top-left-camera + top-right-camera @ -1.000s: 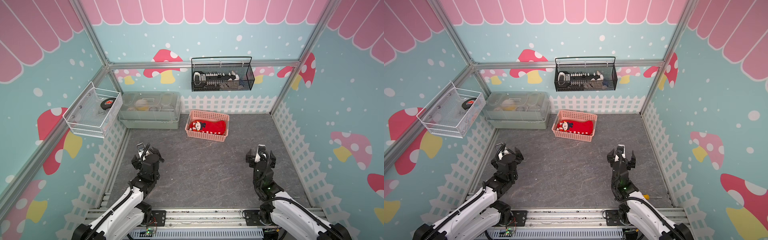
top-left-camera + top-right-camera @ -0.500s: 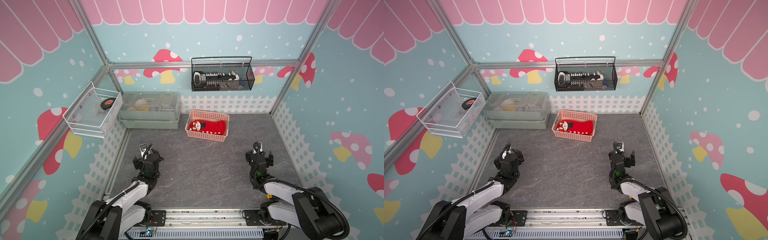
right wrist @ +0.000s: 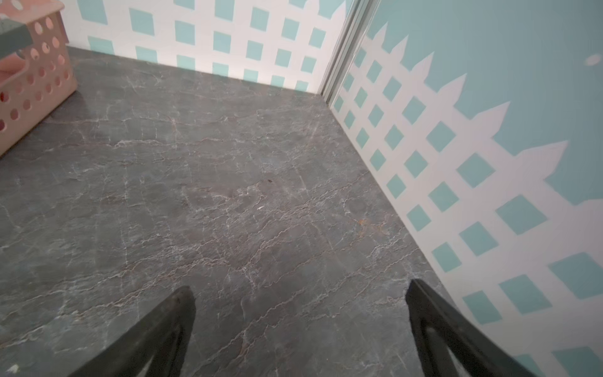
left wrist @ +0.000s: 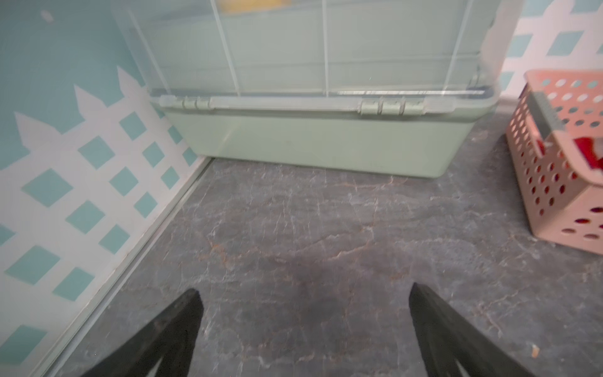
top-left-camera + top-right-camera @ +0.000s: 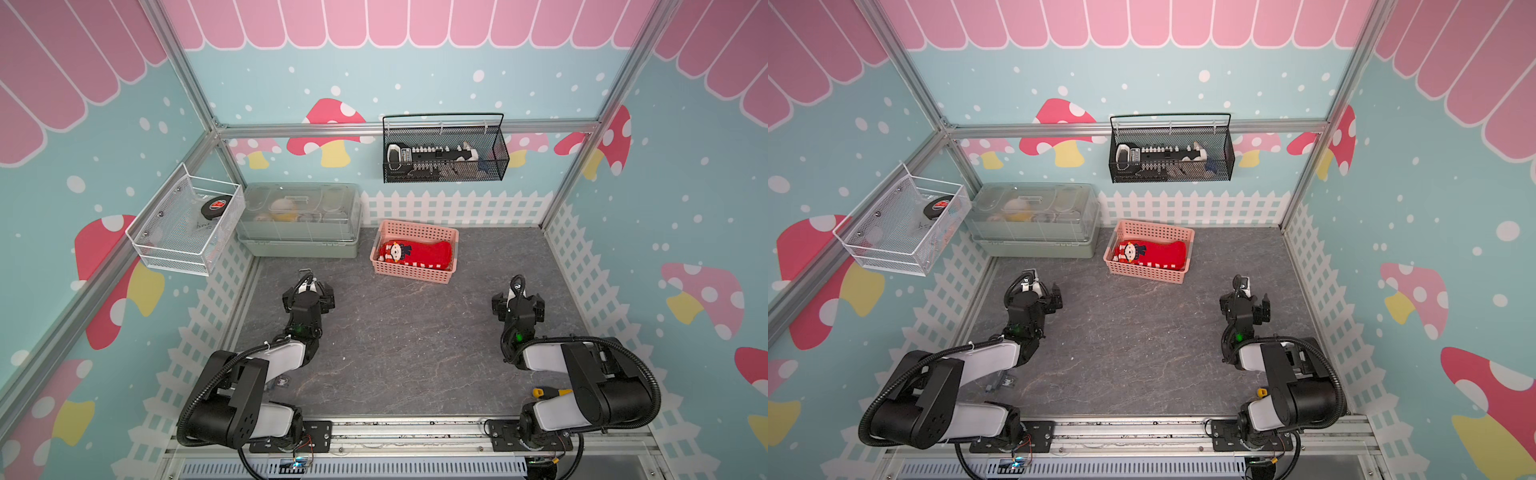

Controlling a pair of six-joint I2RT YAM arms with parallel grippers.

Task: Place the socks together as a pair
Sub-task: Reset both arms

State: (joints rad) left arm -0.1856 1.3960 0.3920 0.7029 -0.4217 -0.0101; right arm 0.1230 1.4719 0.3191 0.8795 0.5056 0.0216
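Red socks (image 5: 432,253) (image 5: 1163,253) lie in the pink basket (image 5: 417,227) (image 5: 1154,226) at the back middle of the dark floor; the top one shows a Santa face and a striped edge. How many lie there I cannot tell. The left wrist view shows a red sliver of sock (image 4: 587,153) inside the basket (image 4: 548,182). My left gripper (image 5: 308,293) (image 5: 1040,291) (image 4: 303,290) is open and empty, low over the floor, front-left of the basket. My right gripper (image 5: 517,297) (image 5: 1245,301) (image 3: 298,290) is open and empty near the right wall.
A green box with a clear lid (image 5: 299,224) (image 4: 319,143) stands at the back left beside the basket. A white wire basket (image 5: 187,224) hangs on the left wall and a black mesh basket (image 5: 444,153) on the back wall. Fence-printed walls close in three sides.
Both arms have folded down towards the front rail, and the grippers now sit lower over the floor. Both grippers stay open. The socks and basket have not moved.
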